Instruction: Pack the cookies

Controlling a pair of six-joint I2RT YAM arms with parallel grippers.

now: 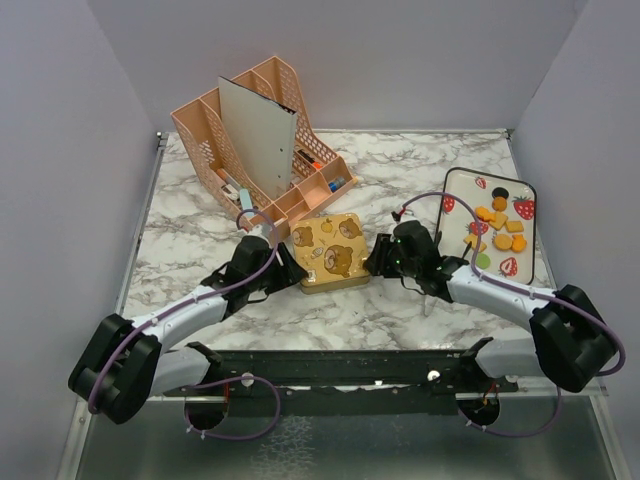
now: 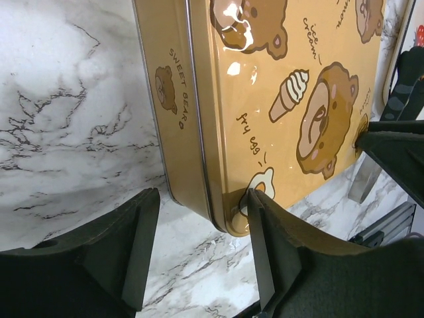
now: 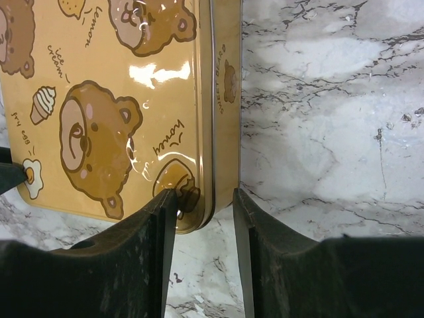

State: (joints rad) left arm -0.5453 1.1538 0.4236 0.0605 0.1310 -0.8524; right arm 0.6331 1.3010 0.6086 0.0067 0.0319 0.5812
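Note:
The cookies [image 1: 497, 218], mostly orange with one dark round, lie on a white strawberry-print tray [image 1: 452, 188] at the right. A golden bear-print tin [image 1: 328, 252] sits closed in the middle of the table. My left gripper [image 1: 285, 262] straddles its near-left corner [image 2: 228, 218], open: one finger [image 2: 265, 238] rests on the lid, the other [image 2: 136, 245] stands off from the side wall. My right gripper [image 1: 378, 255] straddles the near-right corner of the tin [image 3: 199, 199], one finger [image 3: 162, 238] on the lid and the other [image 3: 245, 232] against the side wall.
A pink desk organiser [image 1: 200, 130] with a grey board [image 1: 258, 135] leaning in it stands at the back left, just behind the tin. Grey walls close in the table on three sides. The tray lies behind my right arm.

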